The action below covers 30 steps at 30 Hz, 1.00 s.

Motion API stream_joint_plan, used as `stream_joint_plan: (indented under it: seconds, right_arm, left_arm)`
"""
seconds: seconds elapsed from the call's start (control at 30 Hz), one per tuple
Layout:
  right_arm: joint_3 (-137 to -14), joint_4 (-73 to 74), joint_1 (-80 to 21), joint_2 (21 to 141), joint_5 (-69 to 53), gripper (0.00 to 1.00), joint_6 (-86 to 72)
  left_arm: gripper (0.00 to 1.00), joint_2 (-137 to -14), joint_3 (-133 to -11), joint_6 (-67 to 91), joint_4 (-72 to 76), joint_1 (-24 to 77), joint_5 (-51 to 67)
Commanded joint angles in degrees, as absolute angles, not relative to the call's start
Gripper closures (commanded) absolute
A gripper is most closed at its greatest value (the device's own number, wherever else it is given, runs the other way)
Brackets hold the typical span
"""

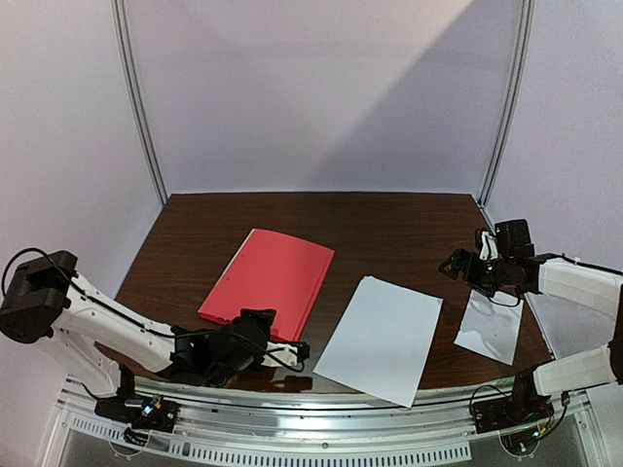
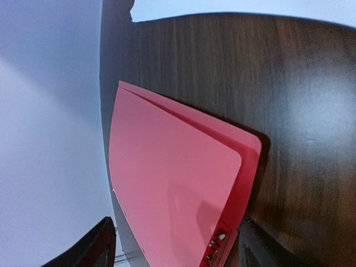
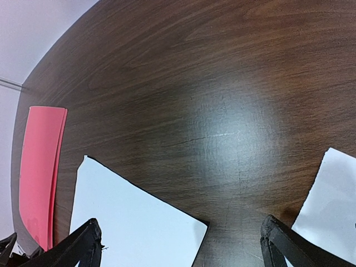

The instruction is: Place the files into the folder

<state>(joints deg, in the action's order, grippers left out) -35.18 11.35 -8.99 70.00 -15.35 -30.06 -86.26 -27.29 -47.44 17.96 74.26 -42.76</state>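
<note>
While the left arm (image 1: 107, 321) stretches low along the near edge of the surface (image 1: 389, 224), the left tool (image 2: 181, 253) stands fairly wide, a finger on either side of the folder's (image 1: 268, 282) near corner; the folder lies flat and closed, its long axis running away, leaning right; the right tool (image 3: 178, 245) hovers wide open between the large sheet (image 1: 380, 338) and the small sheet (image 1: 490, 329).

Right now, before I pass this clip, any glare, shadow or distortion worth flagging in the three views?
Top external: sharp, a diagonal shadow crossing the back wall. Left wrist: the folder is clear, a soft shadow on its cover, mild sheen on the table. Right wrist: a broad glare patch mid-table, and the table's far edge bows from lens distortion.
</note>
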Motion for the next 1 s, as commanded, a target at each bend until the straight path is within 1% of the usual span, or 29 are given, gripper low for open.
stream_joint_plan:
  seconds: [0.0, 0.37, 0.47, 0.63, 0.67, 0.7, 0.77, 0.8, 0.83, 0.97]
  right_arm:
    - [-34.5, 11.2, -9.2, 71.1, -15.2, 0.01, -28.8]
    - [-34.5, 11.5, -9.2, 72.2, -15.3, 0.01, -28.0]
    - [-34.5, 11.6, -9.2, 72.2, -15.3, 0.01, -27.9]
    - [-34.5, 12.0, -9.2, 72.3, -15.2, 0.01, -27.6]
    - [-34.5, 12.2, -9.2, 72.3, -15.2, 0.01, -27.5]
    - [-34.5, 12.3, -9.2, 72.3, -15.1, 0.01, -27.4]
    - [-34.6, 12.4, -9.2, 72.3, -15.1, 0.01, -27.3]
    - [-34.7, 12.4, -9.2, 72.3, -15.1, 0.01, -27.3]
    - [-34.7, 12.4, -9.1, 72.3, -15.1, 0.01, -27.3]
    - [-35.0, 12.8, -9.2, 72.3, -15.1, 0.01, -27.2]
  left_arm:
    - [0.27, -89.1, -28.7, -50.8, 21.4, 72.3, -44.1]
    - [0.29, -92.0, -29.1, -53.9, 26.4, 70.6, -45.7]
    - [0.33, -92.6, -29.2, -54.6, 28.0, 70.6, -45.8]
    - [0.55, -93.1, -29.4, -54.7, 30.6, 70.6, -45.9]
    - [0.60, -93.2, -29.8, -54.4, 30.5, 70.6, -46.1]
    - [0.68, -93.2, -30.5, -54.1, 30.1, 70.5, -46.5]
    - [0.89, -93.0, -32.4, -52.0, 27.8, 70.2, -46.5]
    - [0.97, -92.5, -33.1, -50.9, 27.1, 70.2, -46.4]
    - [1.00, -91.8, -33.7, -49.5, 26.6, 70.1, -46.1]
    - [1.00, -86.5, -35.8, -44.0, 23.2, 70.1, -45.1]
